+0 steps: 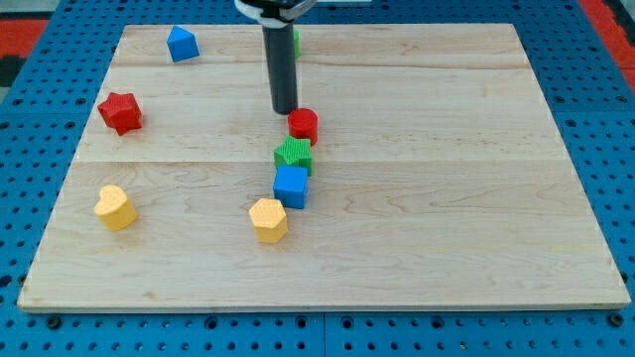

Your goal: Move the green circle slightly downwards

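The green circle (296, 41) lies near the view's top edge of the wooden board (446, 198). It is mostly hidden behind my rod, and only a green sliver shows at the rod's right side. My tip (285, 111) rests on the board below the green circle, just up and left of a red cylinder (304, 125). I cannot tell whether it touches the red cylinder.
Below the red cylinder sit a green star (294, 155), a blue cube (291, 185) and a yellow hexagon (268, 219), in a close column. A blue block (182, 44) is at top left, a red star (120, 112) at left, and a yellow heart (115, 207) at lower left.
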Controlling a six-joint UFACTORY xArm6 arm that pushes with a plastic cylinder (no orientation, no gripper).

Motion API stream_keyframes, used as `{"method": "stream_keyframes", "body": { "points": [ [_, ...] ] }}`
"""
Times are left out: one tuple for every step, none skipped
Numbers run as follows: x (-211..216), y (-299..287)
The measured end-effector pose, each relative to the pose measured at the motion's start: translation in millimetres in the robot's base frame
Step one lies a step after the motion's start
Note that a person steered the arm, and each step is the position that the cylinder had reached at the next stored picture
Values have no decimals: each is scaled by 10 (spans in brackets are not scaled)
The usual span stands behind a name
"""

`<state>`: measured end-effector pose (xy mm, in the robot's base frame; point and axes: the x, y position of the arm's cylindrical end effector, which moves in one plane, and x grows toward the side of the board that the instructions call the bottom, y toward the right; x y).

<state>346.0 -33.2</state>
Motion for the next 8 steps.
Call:
{"method": "stream_keyframes", "body": {
  "points": [
    [18,425],
    [257,442],
    [353,433],
    [353,321],
    [289,375],
    [-325,610],
    [-1192,722],
    [-1536,589]
  ]
}}
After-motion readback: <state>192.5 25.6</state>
